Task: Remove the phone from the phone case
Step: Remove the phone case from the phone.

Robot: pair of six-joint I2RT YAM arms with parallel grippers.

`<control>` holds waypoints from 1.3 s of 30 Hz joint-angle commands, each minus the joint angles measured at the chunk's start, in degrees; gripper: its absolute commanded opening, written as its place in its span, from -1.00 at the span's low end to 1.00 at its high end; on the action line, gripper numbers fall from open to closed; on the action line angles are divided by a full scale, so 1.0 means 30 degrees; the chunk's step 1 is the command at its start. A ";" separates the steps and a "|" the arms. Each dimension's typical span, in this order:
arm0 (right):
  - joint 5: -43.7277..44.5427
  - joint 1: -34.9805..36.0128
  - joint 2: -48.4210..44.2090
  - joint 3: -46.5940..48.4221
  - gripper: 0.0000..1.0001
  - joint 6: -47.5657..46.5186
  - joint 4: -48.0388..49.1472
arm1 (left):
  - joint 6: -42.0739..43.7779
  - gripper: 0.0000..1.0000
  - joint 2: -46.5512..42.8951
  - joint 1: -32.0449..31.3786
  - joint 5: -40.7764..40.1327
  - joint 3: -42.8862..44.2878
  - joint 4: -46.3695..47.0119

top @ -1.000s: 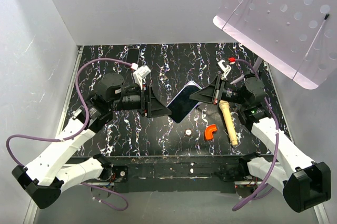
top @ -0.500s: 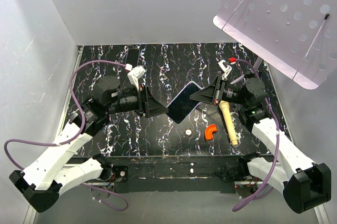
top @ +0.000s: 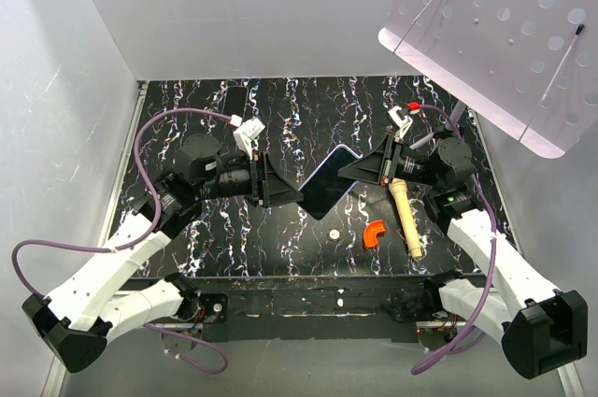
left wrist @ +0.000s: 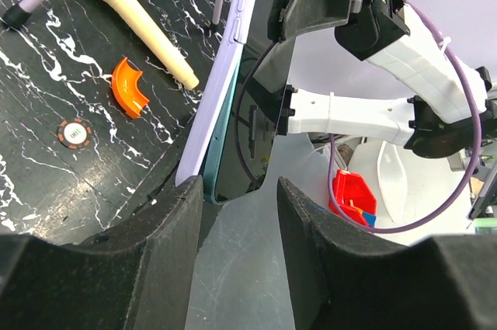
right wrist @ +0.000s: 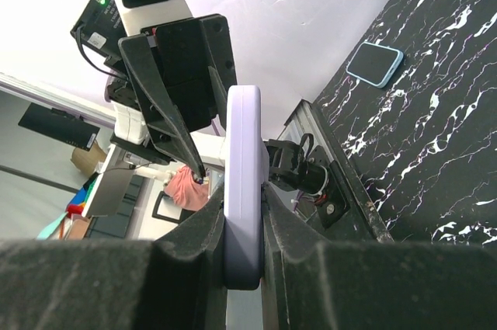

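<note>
The lavender soft plastic phone case (top: 329, 180) hangs in the air over the middle of the black white-veined marble-pattern table (top: 308, 107), tilted, with one arm at each end. The right gripper (right wrist: 242, 217) has its jaws closed tight on the case's edge, and the lavender rim sits squeezed between the two black fingers (right wrist: 194, 252). The left gripper (left wrist: 241, 190) stands partly open around the opposite end. One black finger (left wrist: 155, 252) touches the case's corner, while a gap shows beside the other. Seen from the left wrist, the dark glass-fronted phone (left wrist: 233, 159) with its teal edge is lifted a little away from the case at that end but is otherwise inside it.

On the table below, near the right arm, lie a cream cylindrical handle (top: 408, 219), an orange curved plastic piece (top: 375, 233) just beside it, and a small round disc (top: 334, 233) a little further left. A second dark phone in a light blue case (top: 235, 98) lies flat near the left edge. A white perforated board (top: 505, 33) stands tilted over the far right corner
</note>
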 commanded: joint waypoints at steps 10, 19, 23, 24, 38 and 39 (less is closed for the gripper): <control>-0.0271 0.0173 0.0006 0.0615 -0.97 0.0289 0.1862 | -0.0537 -0.35 0.1739 -0.0652 0.3621 -0.0338 0.2296; -0.2820 0.0261 0.0562 0.2754 -0.97 -0.4400 -0.3795 | -0.2382 -0.91 0.3292 -0.0622 0.6406 -0.0454 0.5753; -0.2471 0.0232 0.0592 0.2989 -0.90 -0.4316 -0.4237 | -0.2470 -1.00 0.2825 -0.0622 0.5296 -0.0922 0.6543; -0.2208 0.0261 0.0592 0.2989 -0.69 -0.4110 -0.4208 | -0.2586 -1.00 0.2592 -0.0593 0.5031 -0.1097 0.6864; 0.3299 0.0290 -0.1926 0.1234 0.69 -0.0945 -0.3855 | -0.7006 -1.00 -0.1043 -0.0242 -0.2584 -0.3003 0.7335; 0.3621 0.0320 -0.2015 0.0970 0.66 -0.0741 -0.3769 | -0.7446 -1.00 -0.1189 -0.0241 -0.3111 -0.3003 0.7684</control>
